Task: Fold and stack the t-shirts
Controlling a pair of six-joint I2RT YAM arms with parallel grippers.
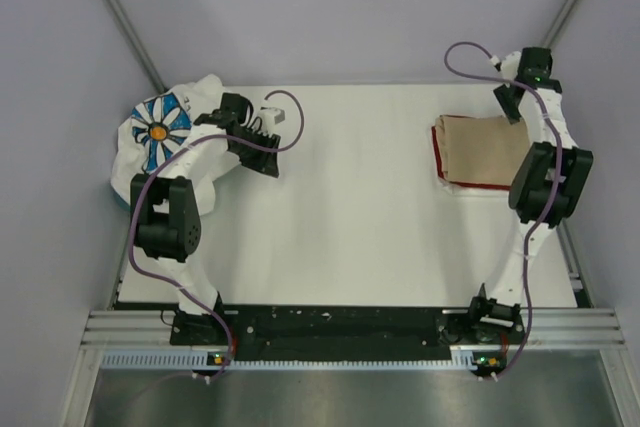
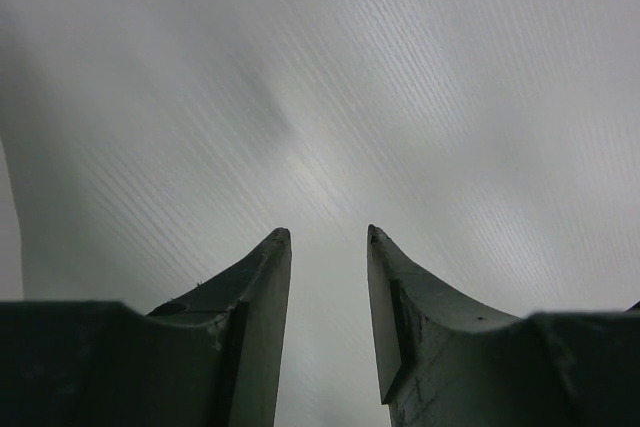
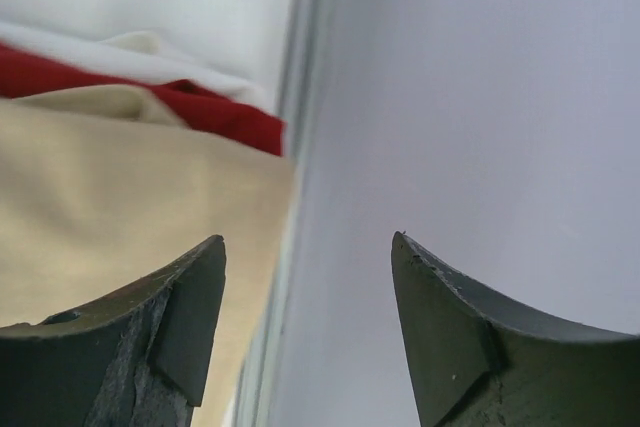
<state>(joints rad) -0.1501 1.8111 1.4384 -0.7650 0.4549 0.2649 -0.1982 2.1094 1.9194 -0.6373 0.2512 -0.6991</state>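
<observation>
Far left: white shirt with a blue-and-orange daisy (image 1: 155, 137), one item, crumpled in a heap at the table's left edge, partly under the left arm, not folded. Left gripper (image 2: 328, 237): fingers parted by a moderate gap, nothing between them, pointed out over bare white table (image 1: 350, 207), just to the right of the daisy shirt and not touching it. Centre: open table surface, no cloth on it. Right: tan shirt (image 1: 485, 152), one item, folded to a neat rectangle and lying on top of the dark red shirt (image 1: 470, 185), of which only a narrow border shows along the left and near edges; the pile sits near the table's right edge. A sliver of pale cloth shows under the red in the right wrist view; what it belongs to cannot be told. Right gripper (image 3: 307, 237): fingers spread wide, empty, at the far right corner of the pile beside the lilac wall (image 3: 480, 97). Step in hand, as judged: the second shirt is stacked and the right arm is free. Outstanding: the daisy shirt. The next move calls for a grasp on that heap, most likely by the nearer left arm, then pulling it to the centre and laying it flat for folding.
</observation>
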